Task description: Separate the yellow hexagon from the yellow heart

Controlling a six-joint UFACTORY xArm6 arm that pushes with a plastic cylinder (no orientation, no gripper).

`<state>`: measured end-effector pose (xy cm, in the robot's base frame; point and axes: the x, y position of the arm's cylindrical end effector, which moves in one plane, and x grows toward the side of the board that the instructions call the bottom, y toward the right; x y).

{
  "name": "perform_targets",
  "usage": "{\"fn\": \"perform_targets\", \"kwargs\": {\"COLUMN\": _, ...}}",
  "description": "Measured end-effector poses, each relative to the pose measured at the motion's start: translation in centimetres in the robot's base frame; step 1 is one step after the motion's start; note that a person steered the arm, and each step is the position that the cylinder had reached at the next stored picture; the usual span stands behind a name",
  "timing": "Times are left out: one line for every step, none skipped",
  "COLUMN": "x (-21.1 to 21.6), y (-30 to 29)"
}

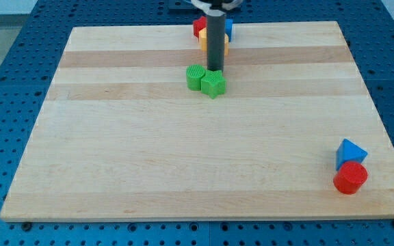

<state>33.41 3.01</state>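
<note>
The dark rod comes down from the view's top centre and my tip rests on the board just above the two green blocks. Behind the rod, near the board's top edge, yellow blocks show on both sides of it; the rod hides most of them, so I cannot tell hexagon from heart. A red block sits at their upper left and a blue block at their upper right. A green round block and a green star-like block touch each other just below my tip.
A blue triangular block and a red cylinder sit together near the board's bottom right corner. The wooden board lies on a blue perforated table.
</note>
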Motion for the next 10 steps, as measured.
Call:
{"fn": "perform_targets", "kwargs": {"x": 0.0, "y": 6.4}}
{"fn": "perform_targets", "kwargs": {"x": -2.0, "y": 11.2}}
{"fn": "perform_targets", "kwargs": {"x": -6.0, "y": 11.9}}
{"fn": "perform_targets", "kwargs": {"x": -9.0, "y": 11.1}}
{"fn": "perform_targets", "kwargs": {"x": -9.4, "y": 8.1}}
{"fn": "perform_targets", "kwargs": {"x": -9.4, "y": 5.1}}
{"fn": "perform_targets", "kwargs": {"x": -9.4, "y": 2.4}}
{"fn": "perform_targets", "kwargs": {"x": -8.9, "y": -0.1}}
{"fn": "perform_targets", "kwargs": {"x": -7.8, "y": -3.3}}
{"fn": "perform_targets", "kwargs": {"x": -6.7, "y": -6.7}}
